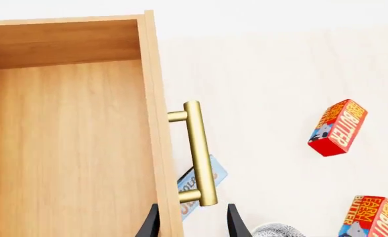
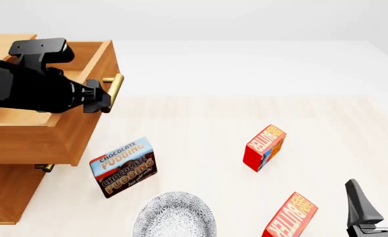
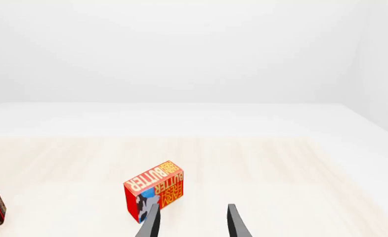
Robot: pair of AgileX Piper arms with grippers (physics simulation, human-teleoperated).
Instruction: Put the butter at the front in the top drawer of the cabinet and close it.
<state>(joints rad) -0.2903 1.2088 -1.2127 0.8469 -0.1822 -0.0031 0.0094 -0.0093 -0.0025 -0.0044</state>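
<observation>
The top drawer (image 2: 62,128) of the light-brown wooden cabinet (image 2: 2,197) at the table's left edge stands pulled out and its inside shows bare wood in the left wrist view; its brass bar handle (image 2: 114,89) faces the middle of the table (image 2: 200,118); the left gripper (image 1: 192,222) hangs over the drawer's front edge with its two dark fingers spread apart, one on each side of the near end of the handle, gripping nothing; below the drawer a second brass handle (image 2: 43,168) peeps out from the lower drawer front; the chocolate pudding box (image 2: 123,167) stands on the table just beside the cabinet, toward the near edge, and a grey patterned bowl (image 2: 174,217) sits at the near edge next to it; two red butter cartons stand on the table: the farther butter carton (image 2: 265,147) is near the table's middle, tilted, well apart from the drawer, and the butter at the front (image 2: 291,217) stands close to the near edge toward the right, partly cut off by the frame; the right gripper (image 2: 378,203) is low at the near right corner, fingers parted and holding nothing, just beside the front butter but not touching it.
</observation>
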